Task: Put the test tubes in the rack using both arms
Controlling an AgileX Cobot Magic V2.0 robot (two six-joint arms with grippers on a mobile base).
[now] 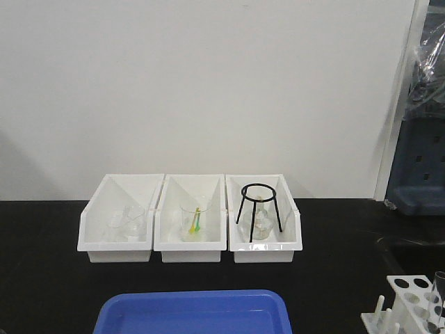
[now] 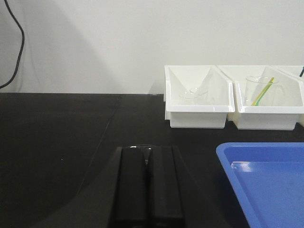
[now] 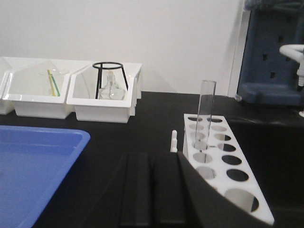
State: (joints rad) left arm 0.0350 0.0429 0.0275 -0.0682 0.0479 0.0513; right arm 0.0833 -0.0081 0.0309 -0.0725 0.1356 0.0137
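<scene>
Right wrist view: one clear test tube (image 3: 207,111) upright in white rack (image 3: 223,166).
Three white bins (image 1: 190,240); both hands' fingers closed together, empty.

Bare black table (image 2: 57,142) open at 9 o'clock, blue tray (image 1: 195,313) at 6, three white bins (image 1: 189,236) across 12, rack (image 3: 223,161) with upright tube (image 3: 206,111) at 4
</scene>
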